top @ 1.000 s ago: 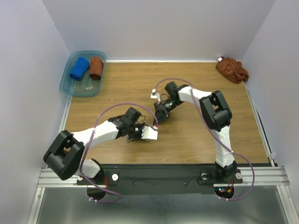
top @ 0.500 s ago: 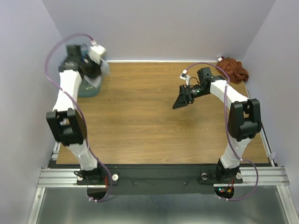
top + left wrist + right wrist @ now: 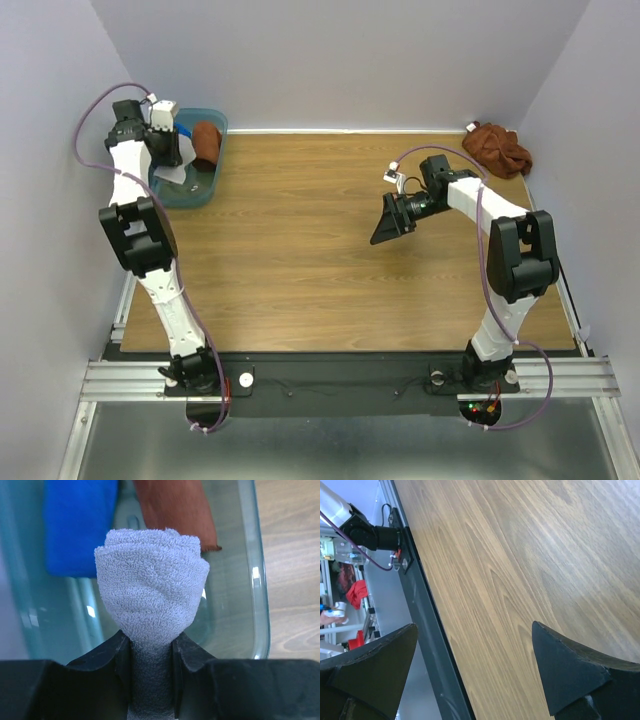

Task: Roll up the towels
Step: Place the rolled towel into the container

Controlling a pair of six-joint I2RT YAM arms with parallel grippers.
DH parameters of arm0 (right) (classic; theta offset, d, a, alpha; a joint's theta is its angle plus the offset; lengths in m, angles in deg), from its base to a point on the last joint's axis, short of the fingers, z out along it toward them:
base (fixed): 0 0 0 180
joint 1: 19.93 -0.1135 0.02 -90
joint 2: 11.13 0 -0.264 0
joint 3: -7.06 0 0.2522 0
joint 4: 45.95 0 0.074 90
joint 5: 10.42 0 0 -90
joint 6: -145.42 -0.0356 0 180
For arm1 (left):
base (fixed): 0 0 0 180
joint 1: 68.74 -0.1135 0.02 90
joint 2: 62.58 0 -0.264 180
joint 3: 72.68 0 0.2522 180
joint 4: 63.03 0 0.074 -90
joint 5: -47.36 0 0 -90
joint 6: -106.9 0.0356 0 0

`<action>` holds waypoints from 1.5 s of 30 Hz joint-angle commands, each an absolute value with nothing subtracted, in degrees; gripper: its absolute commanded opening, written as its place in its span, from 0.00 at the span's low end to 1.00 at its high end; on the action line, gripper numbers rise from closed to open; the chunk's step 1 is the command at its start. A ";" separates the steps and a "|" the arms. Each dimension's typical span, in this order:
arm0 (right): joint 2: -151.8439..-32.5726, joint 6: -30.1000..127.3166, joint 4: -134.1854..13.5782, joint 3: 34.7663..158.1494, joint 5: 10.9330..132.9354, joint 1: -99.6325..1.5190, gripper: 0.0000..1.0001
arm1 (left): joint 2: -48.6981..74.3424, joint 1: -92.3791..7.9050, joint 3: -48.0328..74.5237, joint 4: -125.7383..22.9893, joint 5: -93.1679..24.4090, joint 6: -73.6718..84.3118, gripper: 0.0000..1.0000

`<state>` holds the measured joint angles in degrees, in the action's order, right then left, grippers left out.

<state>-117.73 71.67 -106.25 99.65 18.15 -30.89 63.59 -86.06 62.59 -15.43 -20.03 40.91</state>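
Note:
In the left wrist view my left gripper [image 3: 152,652] is shut on a rolled light grey towel [image 3: 152,587], which sticks out past the fingertips above the translucent blue tub [image 3: 261,605]. From above, the left gripper [image 3: 165,158] hangs over the tub's [image 3: 212,185] left half, the grey towel [image 3: 171,176] below it. A rolled rust-brown towel [image 3: 207,146] and a blue roll [image 3: 80,525] lie in the tub. A crumpled rust-brown towel [image 3: 497,149] sits in the far right corner. My right gripper [image 3: 388,220] hovers open over bare wood, its jaws wide apart [image 3: 474,626].
The wooden table [image 3: 330,250] has white walls on three sides. A black rail [image 3: 427,625] runs along its near edge. The tub stands in the far left corner.
My left arm has swung from the table's near middle to the tub, carrying the grey roll, then lowered over it. The right arm drew back to the right, its jaws open.

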 commanded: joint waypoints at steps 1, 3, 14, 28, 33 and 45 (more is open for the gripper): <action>-116.51 73.26 -106.47 98.87 18.67 -30.74 1.00 | 64.32 -85.35 60.79 -17.63 -20.49 37.47 0.00; -116.68 73.44 -106.55 98.70 18.84 -30.74 1.00 | 65.21 -85.35 59.47 -17.28 -20.49 36.51 0.00; -117.39 73.97 -106.64 98.52 19.02 -30.74 1.00 | 64.77 -83.24 49.97 -24.83 -22.77 30.79 0.00; -117.48 74.23 -106.73 97.99 19.11 -30.83 1.00 | 68.02 -81.04 48.83 -30.46 -27.88 24.45 0.00; -117.39 74.32 -106.90 97.99 19.28 -30.74 1.00 | 67.76 -80.43 47.34 -30.20 -28.40 25.51 0.11; -116.07 74.50 -107.35 98.17 19.99 -30.74 1.00 | 63.37 -80.43 49.09 -24.58 -31.04 27.80 0.60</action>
<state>-117.76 73.55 -106.84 97.71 19.83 -30.89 68.37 -80.57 48.40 -28.21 -29.65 26.35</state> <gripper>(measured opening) 0.999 0.485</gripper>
